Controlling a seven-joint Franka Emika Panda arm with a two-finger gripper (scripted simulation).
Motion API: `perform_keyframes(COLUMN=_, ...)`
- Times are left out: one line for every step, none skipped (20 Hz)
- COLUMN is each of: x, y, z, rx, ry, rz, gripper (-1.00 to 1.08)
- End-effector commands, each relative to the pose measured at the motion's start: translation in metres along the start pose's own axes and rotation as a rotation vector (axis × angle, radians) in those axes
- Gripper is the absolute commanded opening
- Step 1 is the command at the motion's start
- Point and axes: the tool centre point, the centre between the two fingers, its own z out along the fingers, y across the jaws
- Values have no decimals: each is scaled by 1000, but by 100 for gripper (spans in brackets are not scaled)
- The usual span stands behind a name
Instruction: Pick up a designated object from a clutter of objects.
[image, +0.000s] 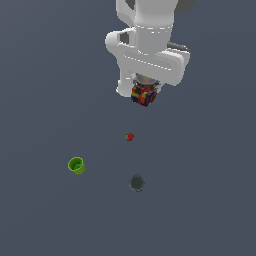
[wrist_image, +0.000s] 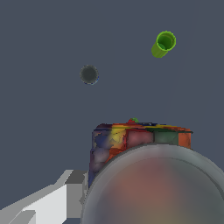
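The designated object, a multicoloured cube (image: 144, 95) with red, blue, yellow and orange patches, sits right under the white hand near the top of the exterior view. My gripper (image: 144, 98) is shut on it, and the hand hides most of the fingers. In the wrist view the cube (wrist_image: 140, 139) fills the near field, with one pale finger (wrist_image: 50, 201) beside it and a blurred rounded shape covering its near side. The other clutter lies apart from the cube on the floor.
A tiny red strawberry (image: 129, 136) lies just below the cube in the exterior view. A bright green cup (image: 76, 165) (wrist_image: 164, 43) stands toward the exterior view's left. A dark grey roundish object (image: 136, 183) (wrist_image: 89, 74) lies nearer the bottom.
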Motion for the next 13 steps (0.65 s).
perform_keyframes(x=-10, y=-4, z=-18, rx=1, ry=2, rz=1, gripper=-100)
perform_keyframes(x=-13, y=-6, z=-24, rx=2, ry=1, rz=0, gripper=-100)
perform_keyframes(x=-16, y=-7, z=-29, rx=2, ry=1, rz=0, gripper=-100)
perform_keyframes(x=-18, y=-8, z=-33, rx=2, ry=1, rz=0, gripper=-100)
perform_keyframes(x=-20, y=-9, z=-38, rx=3, ry=1, rz=0, gripper=-100)
perform_keyframes(x=-22, y=-10, z=-41, rx=3, ry=1, rz=0, gripper=-100)
perform_keyframes(x=-24, y=-11, z=-44, rx=3, ry=1, rz=0, gripper=-100)
perform_keyframes(x=-25, y=-12, z=-47, rx=3, ry=0, rz=0, gripper=-100)
perform_keyframes(x=-26, y=-13, z=-49, rx=3, ry=0, rz=0, gripper=-100)
perform_keyframes(x=-27, y=-14, z=-51, rx=3, ry=0, rz=0, gripper=-100)
perform_keyframes(x=-27, y=-14, z=-52, rx=4, ry=0, rz=1, gripper=-100)
perform_keyframes(x=-28, y=-14, z=-52, rx=4, ry=0, rz=1, gripper=-100)
perform_keyframes(x=-28, y=-14, z=-53, rx=4, ry=0, rz=1, gripper=-100)
